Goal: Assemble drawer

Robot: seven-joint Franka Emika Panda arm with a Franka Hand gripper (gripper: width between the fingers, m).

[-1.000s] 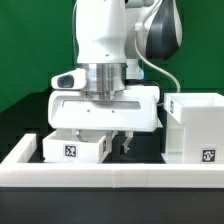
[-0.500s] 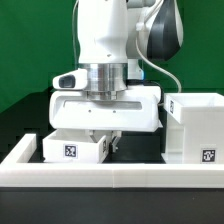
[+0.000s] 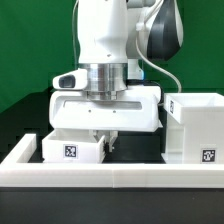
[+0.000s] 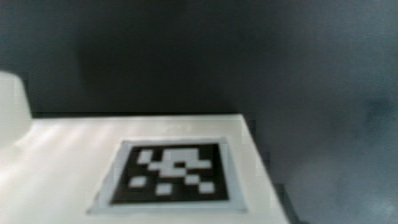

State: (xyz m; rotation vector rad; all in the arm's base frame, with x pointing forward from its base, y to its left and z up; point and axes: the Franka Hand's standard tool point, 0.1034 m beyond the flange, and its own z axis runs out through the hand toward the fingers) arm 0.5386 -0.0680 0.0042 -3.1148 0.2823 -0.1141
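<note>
One long white rail (image 3: 110, 172) lies nearest, running across the front edge of the black tabletop (image 3: 137, 150) and turning back along the exterior view's left.

Just behind the rail sit two white pieces of the drawer. A small tray (image 3: 90, 150) stands toward the exterior view's left and shows a square black-and-white tag (image 3: 70, 152) on its front wall. A taller boxy housing (image 3: 195, 125) stands toward the exterior view's right, with a tag of its own (image 3: 208, 155) low on its front. The two are apart, with a strip of bare tabletop between them.

Over that strip, at the tray's right-hand end, hangs the end effector (image 3: 108, 142). One finger (image 3: 112, 143) shows just beside the tray's end wall. The fingers are closed, gripping the wall.

Above the fingers, the wide white hand body (image 3: 105, 108) spans the gap from tray to housing. The white arm (image 3: 105, 35) rises from it, with a dark grey joint (image 3: 162, 25) behind. A green backdrop (image 3: 30, 50) closes the scene.

Close up in the wrist view, a blurred white face (image 4: 63, 150) carries a tag (image 4: 173, 172) near its edge, with dark tabletop (image 4: 302, 80) beyond it. No fingers show in that view.
</note>
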